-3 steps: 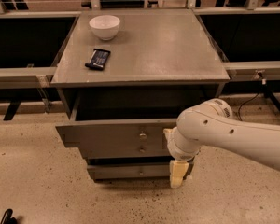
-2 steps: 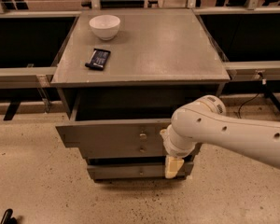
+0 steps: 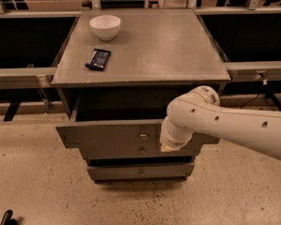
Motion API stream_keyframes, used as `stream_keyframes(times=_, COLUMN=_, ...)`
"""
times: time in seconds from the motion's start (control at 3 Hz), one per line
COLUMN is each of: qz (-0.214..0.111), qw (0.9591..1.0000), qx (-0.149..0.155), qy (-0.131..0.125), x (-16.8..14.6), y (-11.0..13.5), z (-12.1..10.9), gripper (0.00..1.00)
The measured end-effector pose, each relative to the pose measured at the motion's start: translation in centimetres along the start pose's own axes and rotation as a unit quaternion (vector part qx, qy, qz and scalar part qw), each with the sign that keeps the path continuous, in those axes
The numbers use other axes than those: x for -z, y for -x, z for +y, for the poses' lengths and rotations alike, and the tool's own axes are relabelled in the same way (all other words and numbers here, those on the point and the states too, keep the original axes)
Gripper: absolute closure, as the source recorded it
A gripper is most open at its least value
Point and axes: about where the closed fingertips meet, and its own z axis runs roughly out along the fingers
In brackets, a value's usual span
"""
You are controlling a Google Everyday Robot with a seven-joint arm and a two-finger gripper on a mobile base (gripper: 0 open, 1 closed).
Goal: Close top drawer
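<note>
The top drawer (image 3: 107, 136) is pulled out from the grey cabinet, its dark box open beneath the cabinet top. Its flat grey front carries a small round metal knob (image 3: 143, 136). My white arm reaches in from the right and crosses the right part of the drawer front. My gripper (image 3: 168, 147) is at the arm's end, just right of the knob and against the drawer front. Only a tan tip of it shows below the wrist.
A white bowl (image 3: 105, 26) and a black flat packet (image 3: 98, 59) lie on the cabinet top (image 3: 178, 46). Two lower drawer fronts (image 3: 140, 171) sit below the top drawer. Metal rails run left and right of the cabinet. A small black object (image 3: 7, 217) lies on the speckled floor.
The arm's end has shifted a little toward the top drawer's front, at about the same height. The drawer stands as far out as before.
</note>
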Motion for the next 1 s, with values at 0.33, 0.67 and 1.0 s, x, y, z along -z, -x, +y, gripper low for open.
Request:
stream_keyframes(times=0.33, qz=0.009, qw=0.9999, qx=0.000, qy=-0.009, x=0.24, y=-0.48, z=-1.42, gripper=0.87)
stream_keyframes(times=0.67, qz=-0.001, qw=0.9997, qx=-0.005, qy=-0.023, x=0.40, y=-0.72, z=-2.13, gripper=1.00)
stream_keyframes(times=1.0, qz=-0.002, qw=0.9997, qx=-0.006, qy=-0.024, x=0.42, y=-0.74, z=-2.18, gripper=0.82)
